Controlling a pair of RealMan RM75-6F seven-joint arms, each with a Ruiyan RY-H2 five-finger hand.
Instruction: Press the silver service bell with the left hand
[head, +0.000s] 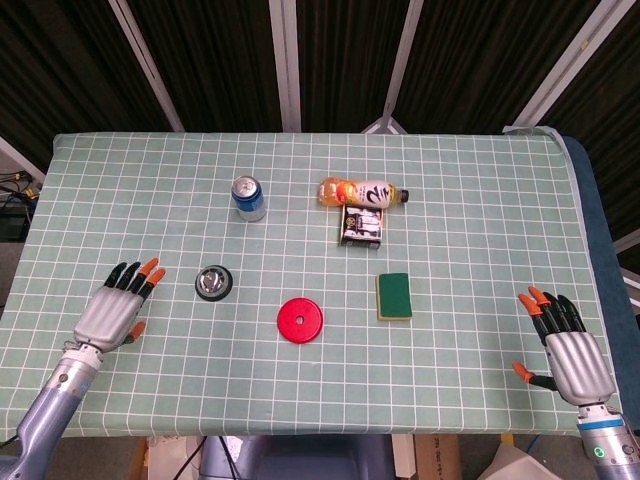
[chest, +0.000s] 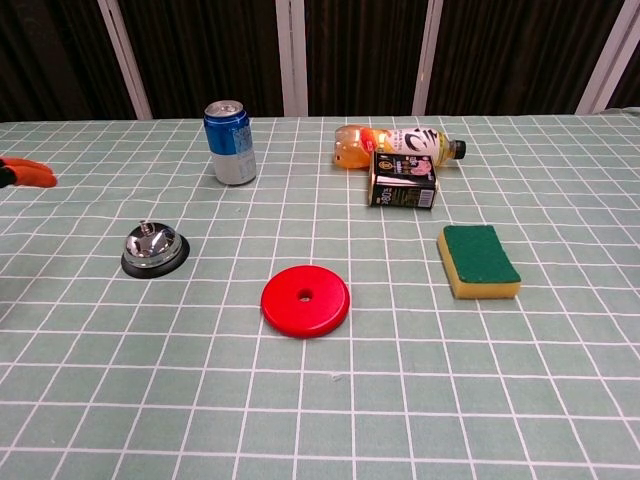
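The silver service bell (head: 214, 282) on its black base sits left of the table's middle; the chest view shows the bell (chest: 154, 249) too. My left hand (head: 115, 312) hovers flat with fingers spread, holding nothing, a short way left of the bell and apart from it. Only its orange fingertips (chest: 28, 173) reach the left edge of the chest view. My right hand (head: 566, 351) lies open near the table's front right corner, far from the bell.
A blue can (head: 248, 197) stands behind the bell. A red disc (head: 300, 321) lies to the bell's right, then a green-and-yellow sponge (head: 394, 296). A lying orange bottle (head: 361, 192) and a small dark carton (head: 363, 226) are at the back middle.
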